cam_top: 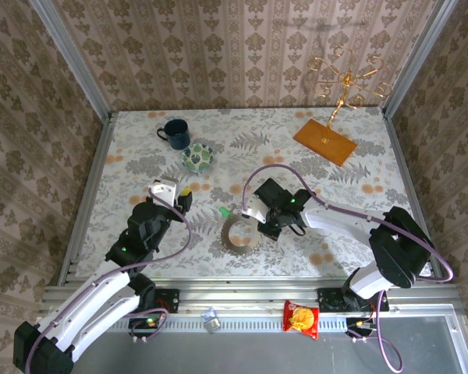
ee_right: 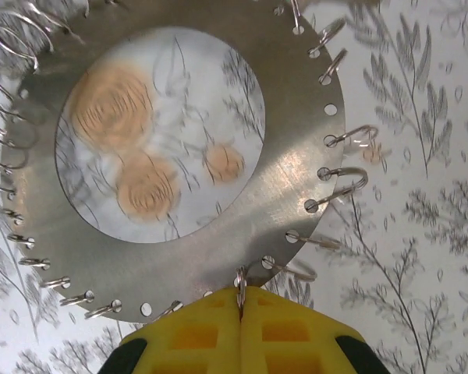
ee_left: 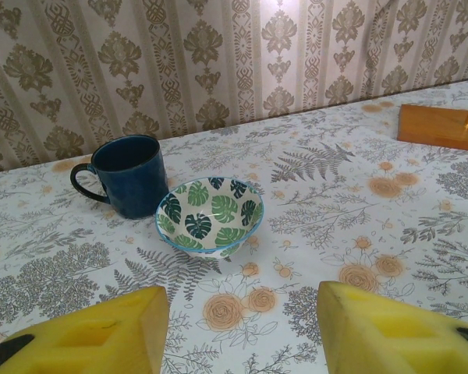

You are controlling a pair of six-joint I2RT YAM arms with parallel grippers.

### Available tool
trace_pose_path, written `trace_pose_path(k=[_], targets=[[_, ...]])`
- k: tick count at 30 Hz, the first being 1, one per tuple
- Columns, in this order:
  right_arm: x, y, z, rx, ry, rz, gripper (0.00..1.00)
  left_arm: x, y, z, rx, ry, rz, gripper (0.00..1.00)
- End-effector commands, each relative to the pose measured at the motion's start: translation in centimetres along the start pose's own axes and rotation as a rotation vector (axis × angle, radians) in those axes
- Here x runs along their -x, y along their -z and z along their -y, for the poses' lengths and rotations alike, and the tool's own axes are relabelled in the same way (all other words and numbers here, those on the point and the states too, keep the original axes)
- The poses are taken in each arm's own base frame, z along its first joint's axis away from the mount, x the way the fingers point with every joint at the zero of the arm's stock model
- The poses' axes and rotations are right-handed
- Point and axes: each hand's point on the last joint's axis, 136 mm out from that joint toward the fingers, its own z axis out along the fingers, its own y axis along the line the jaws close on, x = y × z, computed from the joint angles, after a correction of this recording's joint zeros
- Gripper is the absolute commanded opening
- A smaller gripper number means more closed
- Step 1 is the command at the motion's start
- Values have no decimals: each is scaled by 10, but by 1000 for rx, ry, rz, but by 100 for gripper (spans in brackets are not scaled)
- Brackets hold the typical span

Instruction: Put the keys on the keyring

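Steadying step, I judge: right gripper (ee_right: 240,304), pads pressed together, pinches a wire loop (ee_right: 240,280) on the right rim of the keyring (ee_right: 296,195), mid-table. Left gripper (ee_left: 242,327), fingers spread and empty, should next fetch the green-tagged key (cam_top: 221,212) between the two grippers

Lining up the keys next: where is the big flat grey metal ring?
Top view: the big flat grey metal ring is at front-centre of the floral table, between the arms, a rim loop pinched by the right pincer.

Ahead of me a dark blue mug (cam_top: 174,132) stands just beside a leaf-patterned bowl (cam_top: 197,158); an orange board (cam_top: 325,141) lies far right on the counter (cam_top: 390,171)
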Motion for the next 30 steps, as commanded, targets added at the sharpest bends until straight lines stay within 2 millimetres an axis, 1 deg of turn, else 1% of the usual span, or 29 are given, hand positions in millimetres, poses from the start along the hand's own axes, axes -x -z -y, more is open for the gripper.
trace_pose_path(k=[1,5,12,19,22,23,24,25,28,30], targets=[[-10,8,4,-42,46,-42,0,-4,0,-1,3,19,0,53],[-15,4,10,-66,54,-83,0,-4,0,0,-2,22,-3,53],[-19,-10,21,-107,35,-151,4,-8,-1,1,-8,22,-18,53],[-7,-18,46,-212,25,-175,6,-9,-1,0,-2,17,-23,53],[-3,-20,54,-234,19,-187,12,-10,-1,0,-3,12,-28,53],[-3,-21,55,-234,12,-191,17,-11,-1,0,-5,11,-30,53],[-3,-21,56,-235,-1,-189,26,-11,0,0,-4,11,-32,53],[-1,-19,56,-234,-18,-182,31,-12,0,0,-3,10,-33,53],[3,-6,55,-216,-113,-118,45,-12,1,0,-6,9,-36,53],[7,11,51,-189,-224,-45,47,-12,1,1,-8,9,-36,53]])
